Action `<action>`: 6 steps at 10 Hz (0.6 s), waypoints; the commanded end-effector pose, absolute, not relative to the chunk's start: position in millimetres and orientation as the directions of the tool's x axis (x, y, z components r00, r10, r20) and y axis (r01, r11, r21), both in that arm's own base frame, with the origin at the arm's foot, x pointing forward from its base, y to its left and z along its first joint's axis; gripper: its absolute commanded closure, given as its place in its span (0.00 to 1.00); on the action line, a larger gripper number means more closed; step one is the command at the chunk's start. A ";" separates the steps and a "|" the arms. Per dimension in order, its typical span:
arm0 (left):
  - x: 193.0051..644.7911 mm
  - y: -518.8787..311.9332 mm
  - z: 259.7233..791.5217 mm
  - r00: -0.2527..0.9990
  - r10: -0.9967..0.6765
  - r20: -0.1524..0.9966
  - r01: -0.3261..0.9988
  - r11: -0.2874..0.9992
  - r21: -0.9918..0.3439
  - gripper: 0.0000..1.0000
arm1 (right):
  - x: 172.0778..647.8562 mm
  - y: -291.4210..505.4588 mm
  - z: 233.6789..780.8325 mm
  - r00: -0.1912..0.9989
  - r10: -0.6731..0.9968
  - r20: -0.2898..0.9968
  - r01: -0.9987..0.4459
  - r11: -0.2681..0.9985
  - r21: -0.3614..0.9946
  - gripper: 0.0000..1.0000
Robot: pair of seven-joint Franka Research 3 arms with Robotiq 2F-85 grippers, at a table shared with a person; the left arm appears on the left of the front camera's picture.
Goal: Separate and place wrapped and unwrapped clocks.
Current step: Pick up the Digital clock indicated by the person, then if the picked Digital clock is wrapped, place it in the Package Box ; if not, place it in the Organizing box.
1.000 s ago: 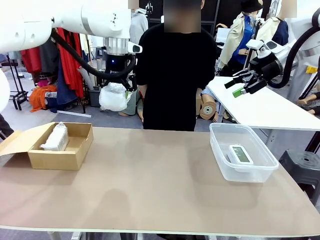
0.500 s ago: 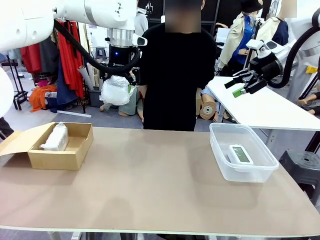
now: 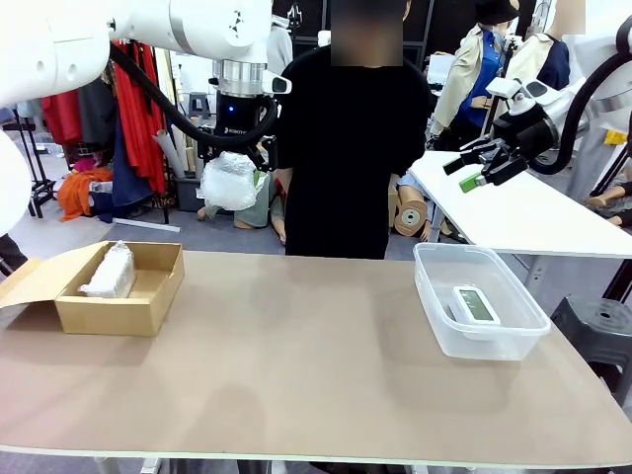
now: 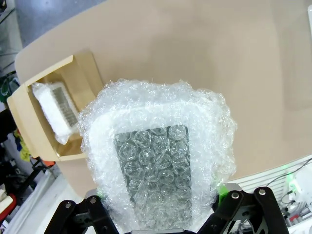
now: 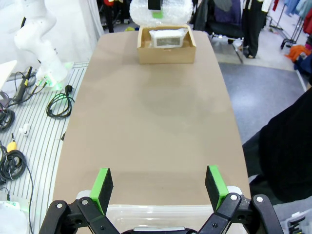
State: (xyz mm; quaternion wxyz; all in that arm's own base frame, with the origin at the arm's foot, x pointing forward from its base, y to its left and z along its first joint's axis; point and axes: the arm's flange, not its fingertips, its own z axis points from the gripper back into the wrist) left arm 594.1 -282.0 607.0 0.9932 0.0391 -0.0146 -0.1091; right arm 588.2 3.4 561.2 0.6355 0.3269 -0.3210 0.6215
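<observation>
So sorting looks mostly done from here: one wrapped clock (image 3: 111, 269) already sits in the cardboard box (image 3: 148, 311) at the table's left end, and the bare clock (image 3: 474, 303) lies in the clear tub (image 3: 523, 326) on the right. The left gripper (image 3: 235, 176) is clamped on the second wrapped clock (image 4: 158, 168), held high in the air above the left part of the table. I'd say that one just needs to go in the box, while the right gripper (image 5: 159, 184) hangs wide open and empty above the tub.

Whitish bubbly wrapped clock (image 4: 156, 165), brown box (image 3: 123, 288), beige table (image 3: 296, 365)
</observation>
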 end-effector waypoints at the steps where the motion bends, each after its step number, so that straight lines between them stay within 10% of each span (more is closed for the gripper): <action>1: 591.5 -281.4 612.0 0.977 -0.213 0.025 0.210 0.974 0.078 1.00 | 587.4 4.7 562.8 0.019 0.573 0.819 -1.000 0.013 0.014 0.00; 6: 591.5 -281.4 612.0 0.977 -0.213 0.025 0.210 0.974 0.078 1.00 | 587.4 4.7 562.8 0.019 0.573 0.819 -1.000 0.013 0.014 0.00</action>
